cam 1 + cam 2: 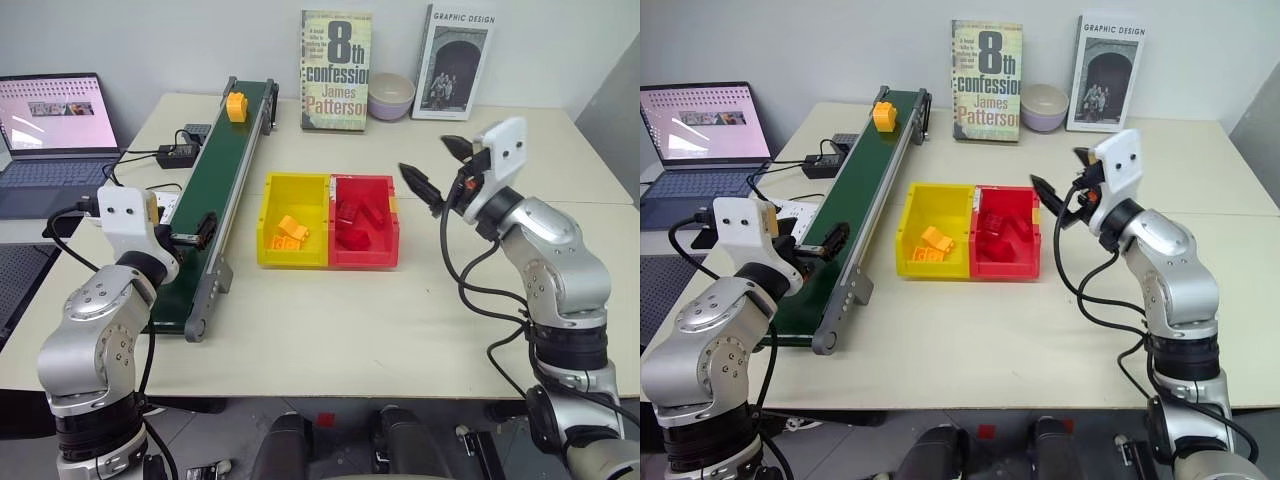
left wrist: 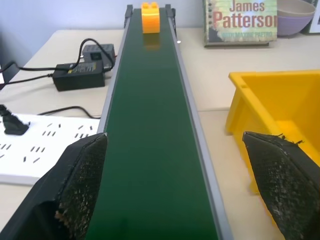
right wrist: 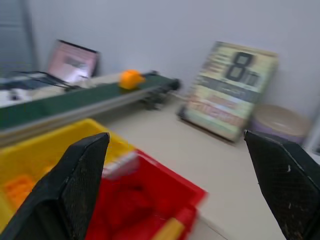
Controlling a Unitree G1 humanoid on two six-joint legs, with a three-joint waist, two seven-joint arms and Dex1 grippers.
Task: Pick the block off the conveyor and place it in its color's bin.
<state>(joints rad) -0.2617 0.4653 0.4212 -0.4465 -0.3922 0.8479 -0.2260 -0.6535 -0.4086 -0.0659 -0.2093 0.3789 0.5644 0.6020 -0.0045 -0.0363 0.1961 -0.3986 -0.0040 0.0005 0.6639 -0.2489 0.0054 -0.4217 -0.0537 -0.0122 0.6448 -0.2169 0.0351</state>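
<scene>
Dark green belting forms the conveyor, which runs away from the robot along the left part of the table, a laptop and power leads lying to its left. The block stands upright at the far end of the belt, studs up, well apart from both grippers and untouched.

The left gripper is held level over the near end of the conveyor, pointing straight up the belt's length. Its fingers are spread wide, one on each side of the belt, with nothing between them. Judgement: this is a waiting posture, set so that the block, if the belt carries it nearer, arrives between the open fingers.

To the right of the conveyor, and apart from it, stands the yellow bin. It already holds a few yellow-orange bricks. Joined to its right wall is the red bin, holding red bricks. Judgement: the bins sit beside the belt's near half so that the carry from pick to drop is short.

Further right, the right gripper moves through the air near the red bin's far right corner, angled toward the bins, its fingers spread and empty. Judgement: it is clear of the left arm's path.

Two books and a bowl stand along the wall behind the bins, clear of the work. The pick has not begun.
</scene>
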